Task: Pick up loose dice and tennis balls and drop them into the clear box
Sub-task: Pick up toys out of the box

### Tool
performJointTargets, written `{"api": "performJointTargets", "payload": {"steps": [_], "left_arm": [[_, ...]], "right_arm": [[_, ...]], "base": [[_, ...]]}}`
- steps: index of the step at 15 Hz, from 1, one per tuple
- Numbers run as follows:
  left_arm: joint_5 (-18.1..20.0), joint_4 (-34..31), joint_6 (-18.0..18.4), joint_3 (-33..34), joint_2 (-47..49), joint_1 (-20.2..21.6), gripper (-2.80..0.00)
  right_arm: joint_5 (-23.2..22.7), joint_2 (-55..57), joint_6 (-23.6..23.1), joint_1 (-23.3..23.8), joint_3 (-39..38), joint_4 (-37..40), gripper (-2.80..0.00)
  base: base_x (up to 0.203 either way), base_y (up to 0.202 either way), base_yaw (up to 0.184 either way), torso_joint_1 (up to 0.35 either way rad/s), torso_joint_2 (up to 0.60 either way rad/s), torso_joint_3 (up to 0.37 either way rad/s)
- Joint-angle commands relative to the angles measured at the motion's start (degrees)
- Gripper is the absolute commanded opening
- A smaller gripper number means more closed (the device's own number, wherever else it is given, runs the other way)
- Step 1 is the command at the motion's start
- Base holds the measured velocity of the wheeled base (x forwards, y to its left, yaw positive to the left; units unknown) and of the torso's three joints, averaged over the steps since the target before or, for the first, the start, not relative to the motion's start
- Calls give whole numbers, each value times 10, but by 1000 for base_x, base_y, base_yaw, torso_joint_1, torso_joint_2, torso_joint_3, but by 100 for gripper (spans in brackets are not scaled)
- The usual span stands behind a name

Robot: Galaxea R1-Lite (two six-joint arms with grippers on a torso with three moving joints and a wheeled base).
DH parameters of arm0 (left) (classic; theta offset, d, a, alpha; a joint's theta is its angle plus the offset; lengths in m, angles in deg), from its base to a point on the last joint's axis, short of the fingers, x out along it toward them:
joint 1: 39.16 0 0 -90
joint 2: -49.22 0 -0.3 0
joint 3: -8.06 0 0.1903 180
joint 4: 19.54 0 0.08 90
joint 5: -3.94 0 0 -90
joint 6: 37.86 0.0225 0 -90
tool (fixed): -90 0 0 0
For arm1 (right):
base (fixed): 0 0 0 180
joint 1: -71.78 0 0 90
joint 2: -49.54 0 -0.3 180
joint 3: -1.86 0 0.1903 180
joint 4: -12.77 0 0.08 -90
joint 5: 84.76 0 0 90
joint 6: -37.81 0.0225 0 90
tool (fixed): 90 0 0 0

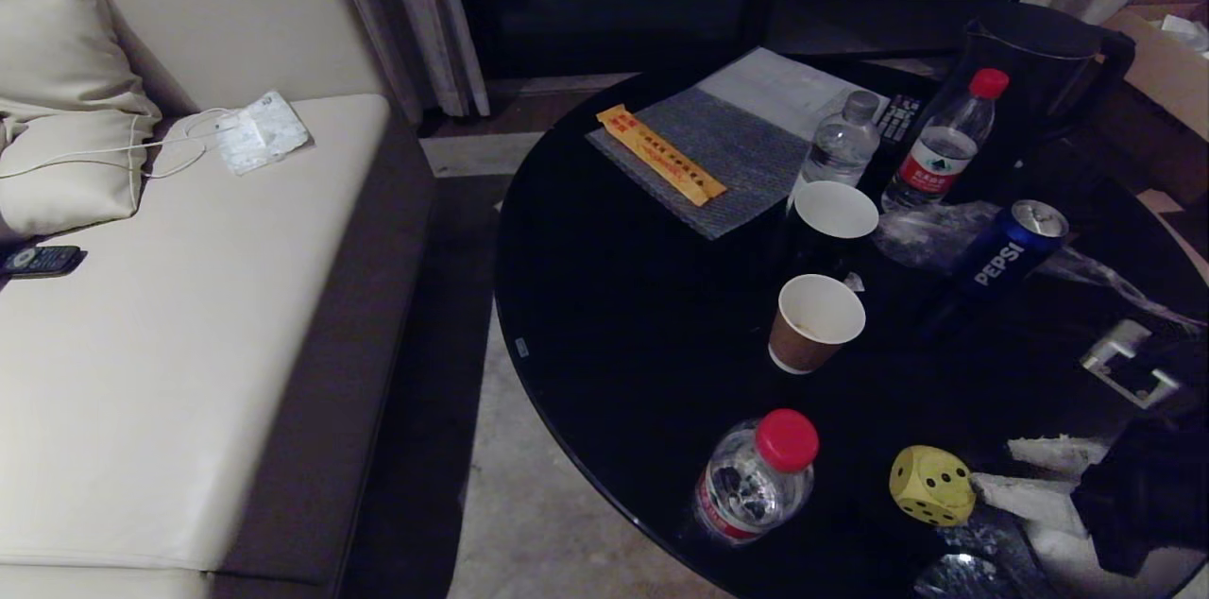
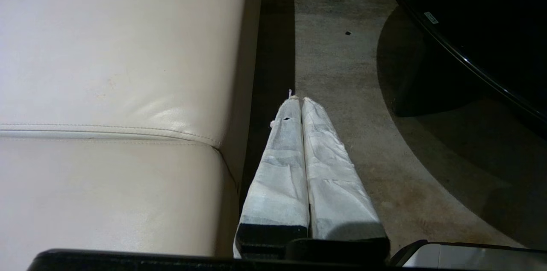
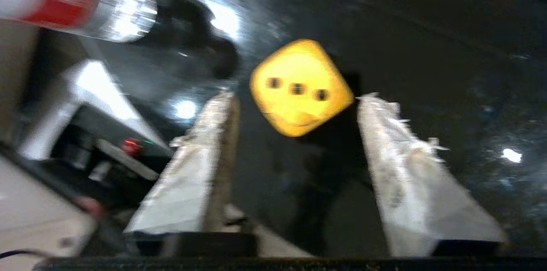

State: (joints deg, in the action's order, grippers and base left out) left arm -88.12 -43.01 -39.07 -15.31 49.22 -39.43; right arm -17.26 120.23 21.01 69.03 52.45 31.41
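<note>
A pale yellow die [image 1: 930, 484] with black pips lies near the front edge of the black round table [image 1: 614, 297]. My right gripper [image 1: 1003, 467] reaches in from the right, just beside it. In the right wrist view the gripper [image 3: 295, 95] is open, its white-wrapped fingers [image 3: 406, 164] wide apart, and the die [image 3: 299, 87] shows three pips right at the fingertips. My left gripper [image 2: 301, 99] is shut on nothing, parked over the floor between sofa and table. The tennis balls and the clear box are out of view.
A red-capped water bottle [image 1: 756, 476] stands left of the die. Behind it are two paper cups [image 1: 817, 320], a Pepsi can [image 1: 1011, 249], two more bottles [image 1: 945, 145] and a dark kettle [image 1: 1039, 60]. A cream sofa [image 1: 189, 316] fills the left.
</note>
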Motion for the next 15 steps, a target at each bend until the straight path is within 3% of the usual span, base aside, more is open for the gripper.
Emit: {"api": "performJointTargets", "payload": {"steps": [1,5,8,15], "left_arm": [[0,0,0,1,1,0,-280],[0,0,0,1,1,0,-280],[0,0,0,1,1,0,-280],[0,0,0,1,1,0,-280]], "right_arm": [[19,60,-23,5,9,-13,0],[19,107,-39,4,13,-68,0],[-42,115,-41,4,10,-64,0],[-47,181,-120,14,11,-64,0]], "base": [[0,0,0,0,0,0],[0,0,0,0,0,0],[0,0,0,0,0,0],[0,0,0,0,0,0]]}}
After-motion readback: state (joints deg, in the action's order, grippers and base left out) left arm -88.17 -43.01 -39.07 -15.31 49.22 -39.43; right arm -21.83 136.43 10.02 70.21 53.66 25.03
